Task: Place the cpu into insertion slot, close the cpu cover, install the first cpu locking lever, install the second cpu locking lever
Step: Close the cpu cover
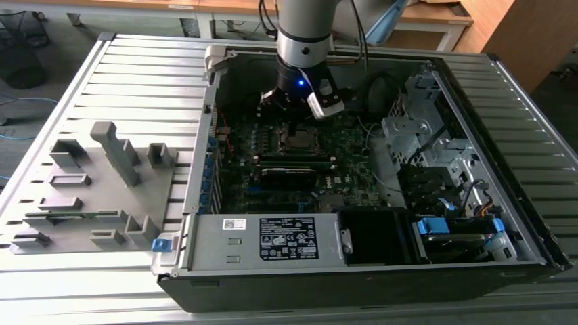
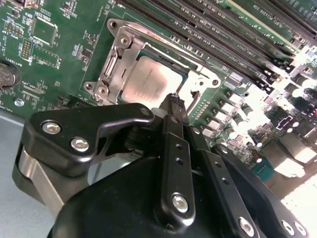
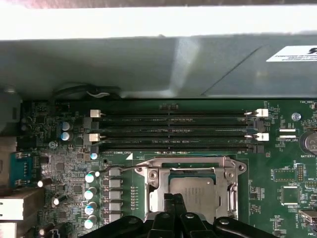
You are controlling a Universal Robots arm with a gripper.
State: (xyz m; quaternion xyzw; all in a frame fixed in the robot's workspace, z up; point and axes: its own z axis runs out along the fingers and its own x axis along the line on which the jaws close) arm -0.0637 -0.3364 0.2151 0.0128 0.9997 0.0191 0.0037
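Now, cpu (image 2: 148, 82): seated in the slot (image 1: 296, 138). Its dull metal top shows through the window of the cover (image 2: 116, 62), and it looks flat as far as can be judged.
Cover: down over the cpu. Its frame lies on the slot in both wrist views.
Lever (image 3: 121, 170): a thin wire runs out from the cover's corner, beside the capacitors (image 3: 89, 193). Whether it is latched cannot be told.
Gripper (image 2: 174, 99): your fingers are drawn together with nothing seen between them. The tips hang just above the cover's edge, near the cpu. In the exterior view the gripper stands over the slot, inside the case (image 1: 361, 288).
Risk, contact: the tips sit close to the cpu top. A straight descent would likely mark the metal or load the slot beneath it.
Risk, lever: the wire is thin and springy. A push off its line could let it slip away from closed tips and snap back.
Risk, cover: if the frame is not fully flat, forcing a lever could bind it. The pictures do not settle this.
Risk, neighbours: the capacitors and the memory slots (image 3: 173, 131) lie just beside the socket. A sideways sweep could catch them.
Writing, power supply (image 1: 226, 244): it carries a white printed label (image 1: 289, 238), not transcribed.
Writing, case wall: a white sticker (image 3: 294, 53) is cut off at the edge.
Writing, board (image 2: 59, 29): small white legends sit by the parts, too fine to vouch for.
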